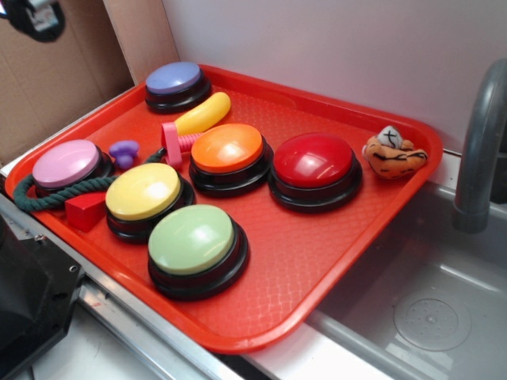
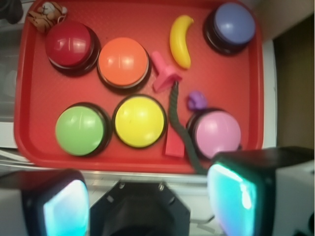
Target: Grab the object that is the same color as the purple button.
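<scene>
Nearest the wrist camera, the gripper (image 2: 140, 201) shows its 2 fingers (image 2: 236, 196) spread wide with nothing between them, hanging high above the near edge of the red tray (image 2: 34, 98); that height looks chosen to survey the whole layout before committing.

On the tray sit 6 domed buttons. The purple button (image 1: 174, 79) stands alone in the far corner in the exterior view, and its colour match, the tiny purple mushroom toy (image 1: 123, 150), lies well apart from it, just beside the pink button (image 1: 66, 163) and close to the dark green rope (image 1: 47, 198) that curls around that button's base. A pink bolt toy (image 1: 176, 138) and a yellow banana (image 1: 203, 113) lie between the mushroom toy and the orange button (image 1: 226, 148); a red block (image 1: 85, 210) rests by the yellow button (image 1: 143, 191).

Nothing has been grasped yet. Judging from the crowding, the descent will need to drop the fingers on either side of the mushroom toy without catching the pink button's dome or the rope.
</scene>
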Controlling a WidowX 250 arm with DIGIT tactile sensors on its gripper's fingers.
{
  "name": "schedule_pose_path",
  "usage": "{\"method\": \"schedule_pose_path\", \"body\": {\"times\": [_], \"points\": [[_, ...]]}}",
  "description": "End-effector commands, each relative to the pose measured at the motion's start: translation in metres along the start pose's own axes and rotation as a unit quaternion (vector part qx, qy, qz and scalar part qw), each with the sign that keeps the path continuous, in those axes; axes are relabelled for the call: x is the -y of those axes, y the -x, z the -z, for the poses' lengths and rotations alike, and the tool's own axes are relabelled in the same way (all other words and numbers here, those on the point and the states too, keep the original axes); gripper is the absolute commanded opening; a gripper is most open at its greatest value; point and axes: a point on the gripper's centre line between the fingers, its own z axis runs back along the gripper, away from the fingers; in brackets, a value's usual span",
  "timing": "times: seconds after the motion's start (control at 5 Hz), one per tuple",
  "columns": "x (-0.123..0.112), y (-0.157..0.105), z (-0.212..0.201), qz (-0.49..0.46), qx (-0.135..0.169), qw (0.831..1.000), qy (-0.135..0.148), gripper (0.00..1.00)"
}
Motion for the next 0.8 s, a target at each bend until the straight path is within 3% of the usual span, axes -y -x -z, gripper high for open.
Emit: {"method": "schedule_pose_path", "body": {"times": [0.0, 0.2, 0.4, 0.6], "points": [[-0.049, -0.020, 0.042, -0.044, 0.007, 0.999, 0.003, 1.00], [-0.079, -0.023, 0.076, -0.049, -0.021, 0.999, 0.005, 1.00], [-0.092, -0.036, 0.116, -0.026, -0.013, 0.999, 0.036, 1.00], [-0.097, -0.045, 0.142, 0.011, -0.009, 1.000, 0.016, 1.00]]}}
